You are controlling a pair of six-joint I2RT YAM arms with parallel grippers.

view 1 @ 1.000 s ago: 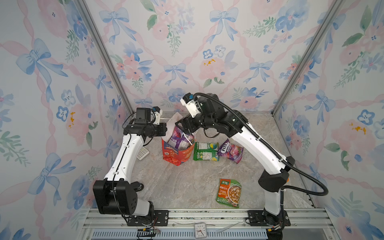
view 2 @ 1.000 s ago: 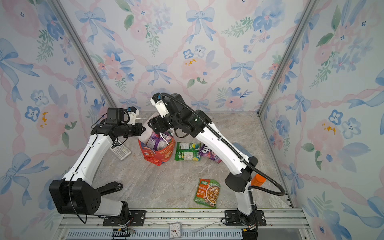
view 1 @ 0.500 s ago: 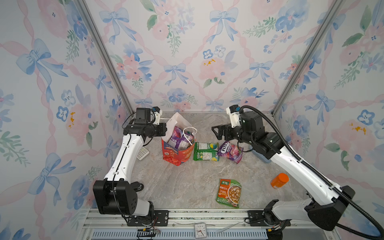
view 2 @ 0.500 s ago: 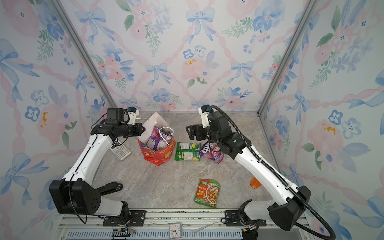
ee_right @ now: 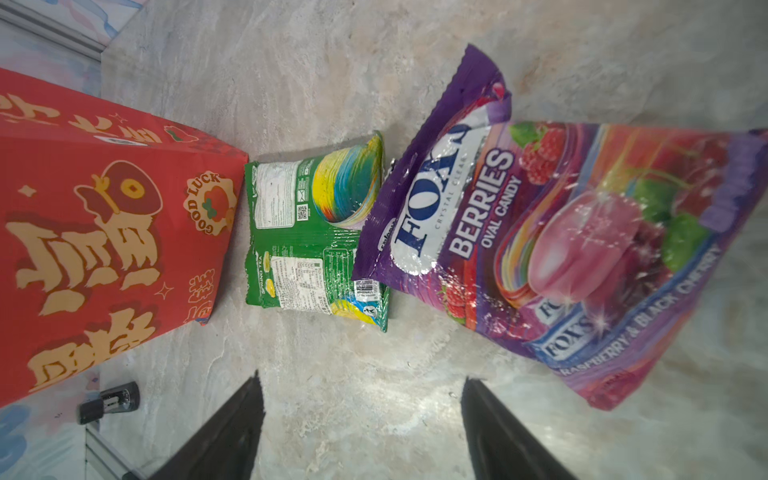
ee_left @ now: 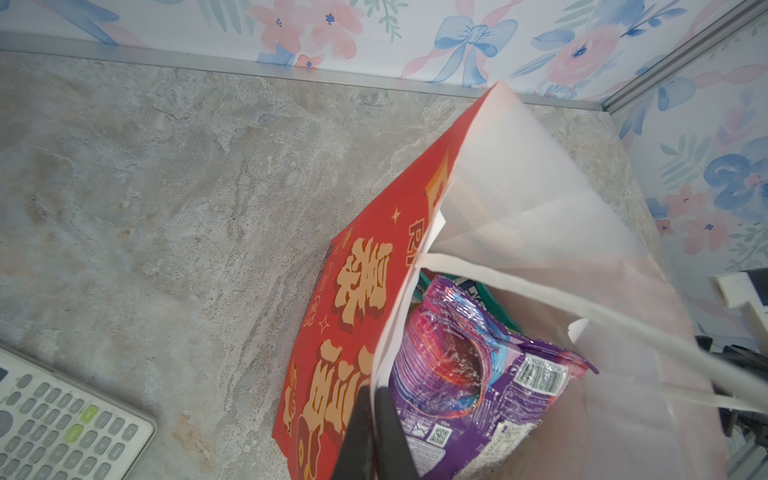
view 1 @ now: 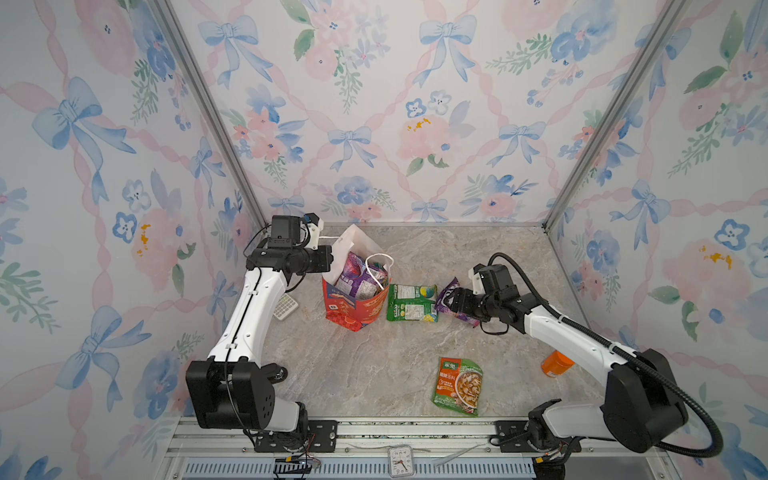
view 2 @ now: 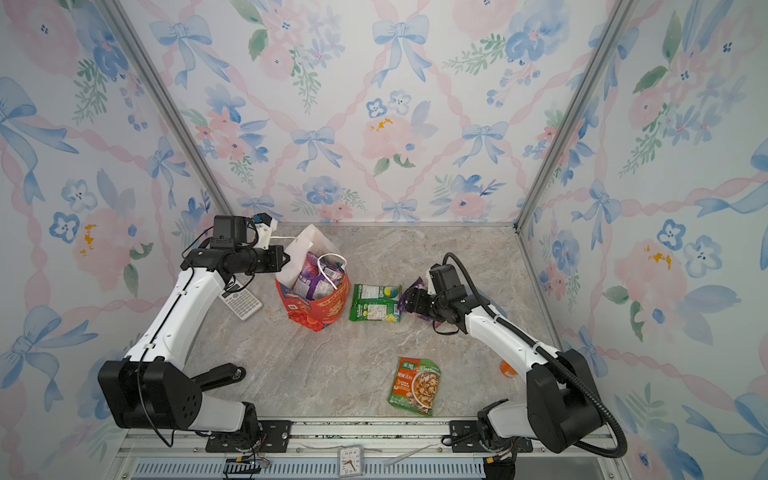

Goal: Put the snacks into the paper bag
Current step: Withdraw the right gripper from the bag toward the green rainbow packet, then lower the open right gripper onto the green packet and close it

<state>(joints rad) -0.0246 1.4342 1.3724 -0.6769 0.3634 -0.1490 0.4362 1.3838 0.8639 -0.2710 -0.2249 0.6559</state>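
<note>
The red paper bag (view 1: 357, 309) (view 2: 318, 309) (ee_left: 353, 311) (ee_right: 104, 232) stands open left of the middle of the table, with purple snacks (view 1: 359, 276) (view 2: 313, 276) (ee_left: 457, 374) sticking out of it. My left gripper (view 1: 328, 259) (view 2: 282, 259) (ee_left: 374, 388) is shut on the bag's rim. Right of the bag lies a green packet (view 1: 411, 303) (view 2: 376, 303) (ee_right: 316, 232), then a purple berry-candy packet (view 1: 451, 289) (view 2: 415, 284) (ee_right: 561, 249). My right gripper (view 1: 446, 301) (view 2: 409, 301) (ee_right: 359, 376) is open low beside that purple packet, with only bare table between its fingers. An orange-green packet (view 1: 457, 386) (view 2: 415, 386) lies near the front.
A calculator (view 1: 284, 306) (view 2: 241, 301) (ee_left: 62, 428) lies left of the bag, under the left arm. An orange-capped bottle (view 1: 557, 363) (view 2: 507, 369) stands by the right wall behind the right arm. A small clock (view 1: 401, 459) sits on the front rail.
My right arm has swung away from above the bag to the right and come down beside the purple packet, jaws open. The left gripper and the bag have stayed put.
</note>
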